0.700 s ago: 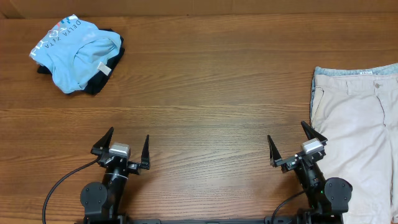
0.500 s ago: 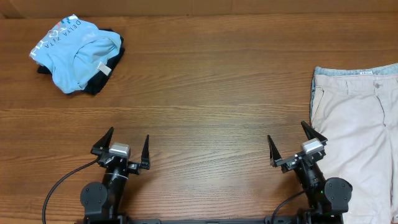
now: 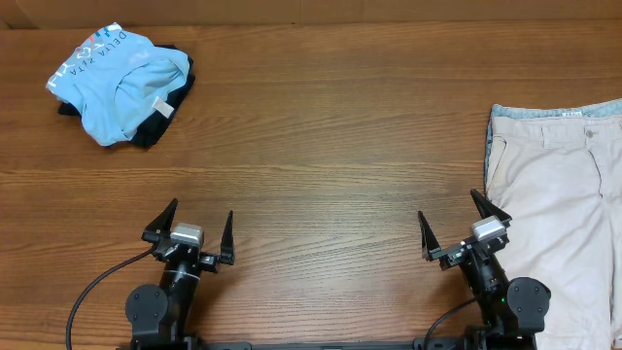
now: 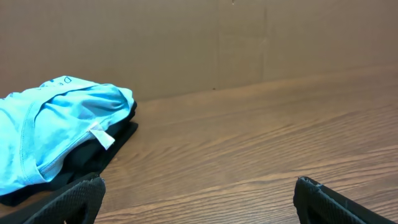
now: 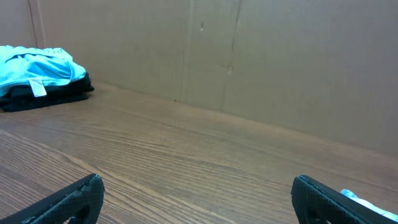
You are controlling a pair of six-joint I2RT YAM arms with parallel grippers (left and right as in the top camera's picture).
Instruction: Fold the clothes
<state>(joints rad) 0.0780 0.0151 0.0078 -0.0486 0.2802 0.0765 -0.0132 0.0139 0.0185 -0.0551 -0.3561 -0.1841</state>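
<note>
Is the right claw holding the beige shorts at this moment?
No, the right claw stands open and empty beside the beige shorts.

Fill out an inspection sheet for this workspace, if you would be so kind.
Surface: wooden table.
Job's things: beige shorts flat at the right edge over light-blue denim; sky-blue tee bundled on a dark garment, far left.
Clutter: nothing seen.
End effectors: left end effector and right end effector both open, empty, near the front edge.
Cables: black cable loops by the left arm's base.
Surroundings: cardboard wall behind the table.
</note>
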